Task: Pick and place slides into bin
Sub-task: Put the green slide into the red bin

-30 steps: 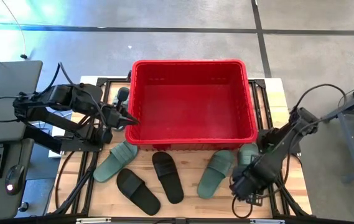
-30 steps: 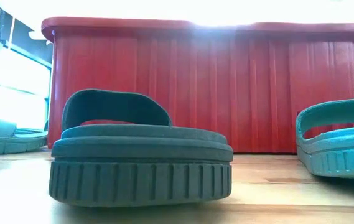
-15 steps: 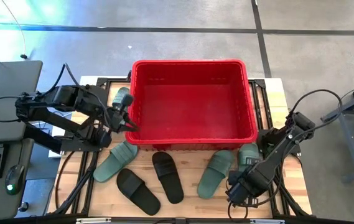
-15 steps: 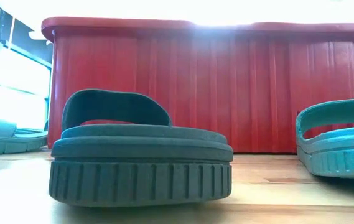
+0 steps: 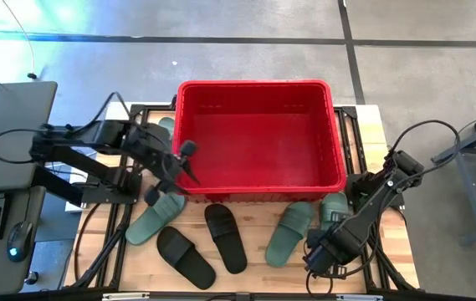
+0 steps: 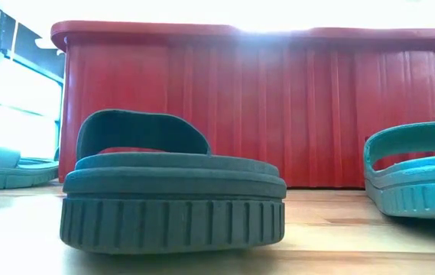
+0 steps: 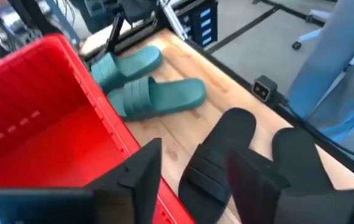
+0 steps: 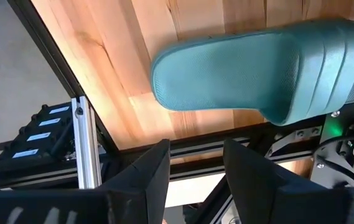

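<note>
Nothing's in the bin [image 5: 258, 92] yet; slides [image 5: 223, 237] lie along the desk's front edge. Left tool [image 5: 186, 160] open at its corner, right tool [image 5: 319, 257] open, empty.

Glossy ribbed red plastic bin [image 6: 255, 107], matt rubbery slides [image 6: 173, 191] with ridged soles, pale grained wood table [image 8: 195, 22].

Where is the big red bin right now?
In the high view, the red bin sits at the middle back of the table, empty. The slides lie on the wood in front of it, and the left gripper hovers at its near left corner.
</note>
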`<state>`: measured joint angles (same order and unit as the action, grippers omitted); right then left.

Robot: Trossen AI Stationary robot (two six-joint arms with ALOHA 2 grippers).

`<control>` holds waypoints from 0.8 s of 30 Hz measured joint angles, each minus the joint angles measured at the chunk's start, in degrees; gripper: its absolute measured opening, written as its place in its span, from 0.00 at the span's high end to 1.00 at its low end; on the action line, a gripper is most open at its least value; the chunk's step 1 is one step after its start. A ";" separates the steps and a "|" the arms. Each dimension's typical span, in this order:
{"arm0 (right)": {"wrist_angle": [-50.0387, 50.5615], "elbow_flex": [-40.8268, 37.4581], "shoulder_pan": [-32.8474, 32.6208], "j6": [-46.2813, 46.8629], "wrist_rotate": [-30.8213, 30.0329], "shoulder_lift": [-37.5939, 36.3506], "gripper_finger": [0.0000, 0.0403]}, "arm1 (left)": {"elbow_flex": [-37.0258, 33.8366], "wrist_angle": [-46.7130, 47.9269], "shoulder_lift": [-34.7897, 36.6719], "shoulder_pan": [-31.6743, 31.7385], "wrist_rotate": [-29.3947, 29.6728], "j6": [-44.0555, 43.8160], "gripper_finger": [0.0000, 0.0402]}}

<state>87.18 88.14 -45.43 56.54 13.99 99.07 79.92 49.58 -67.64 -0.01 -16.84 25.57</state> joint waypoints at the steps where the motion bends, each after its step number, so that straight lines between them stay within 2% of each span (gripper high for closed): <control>1: 0.00 0.00 -0.27 0.01 -0.40 0.00 0.65 | 0.00 -0.11 -0.59 0.00 0.25 -0.29 0.57; 4: 0.19 -0.16 -1.79 2.54 -3.88 0.00 0.65 | 0.00 -0.37 -1.80 0.00 0.86 -0.97 0.54; 7: 1.04 -1.86 -3.66 11.68 -7.13 0.00 0.65 | -0.03 -1.09 -2.55 0.00 1.20 -2.10 0.53; 10: 0.77 -4.97 -6.02 20.88 -6.97 0.00 0.65 | 0.04 -2.90 -2.40 0.00 1.18 -2.90 0.55; 15: -0.63 -12.78 -9.57 30.54 -11.52 -0.01 0.65 | 0.02 -4.38 -1.87 0.00 1.22 -2.94 0.58; 20: -1.60 -20.74 -10.05 33.44 -9.94 0.00 0.65 | 0.00 -6.42 -1.98 0.00 1.10 -3.37 0.60; 24: -4.21 -25.38 -9.95 33.37 -13.69 0.00 0.65 | 0.02 -6.54 -1.94 0.00 1.42 -3.38 0.61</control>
<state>82.97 62.76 -55.37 89.91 0.30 99.07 79.94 43.05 -69.58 -0.01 -15.41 22.19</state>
